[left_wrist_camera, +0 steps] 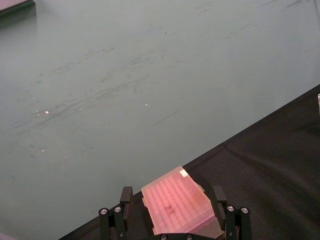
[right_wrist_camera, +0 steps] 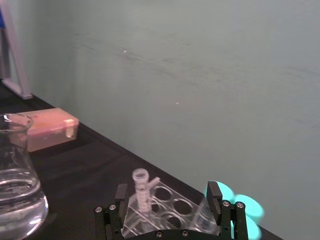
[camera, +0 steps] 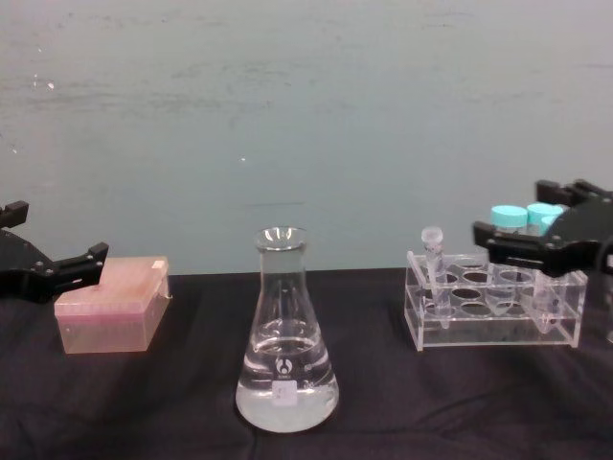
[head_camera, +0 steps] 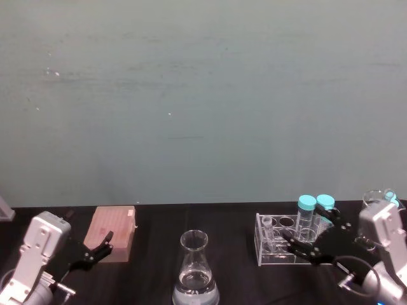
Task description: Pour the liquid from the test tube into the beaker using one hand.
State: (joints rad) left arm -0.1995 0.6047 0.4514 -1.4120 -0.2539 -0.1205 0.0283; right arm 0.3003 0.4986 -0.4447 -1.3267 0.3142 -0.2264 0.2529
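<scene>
You have a black table [camera: 144,412] in front of you. The beaker [camera: 285,335] stands in the middle of it, with some clear watery stuff already in the bottom. Its neck is thin, so a pour that is off to one side could land on the table.

To its right, well apart, is the clear rack [camera: 565,331]. It looks light, so it could tip or lift if you pull the tube out crooked. On the far left is a pink box [camera: 113,307]. Your left gripper [left_wrist_camera: 171,192] is parked just beside it, wide open and holding nothing.

Your right gripper [right_wrist_camera: 167,189] is wide open and empty too, at the rack's right end. The tubes with teal caps [camera: 525,216] stand close by it, so you could bump them.

The test tube [camera: 434,261] stands in the rack's end hole, nearest the beaker. It has no cap, so a fast tilt could spill it early. It is small, thin and clear, with a wider rim, and it looks slippery. I cannot tell how much liquid is inside.
</scene>
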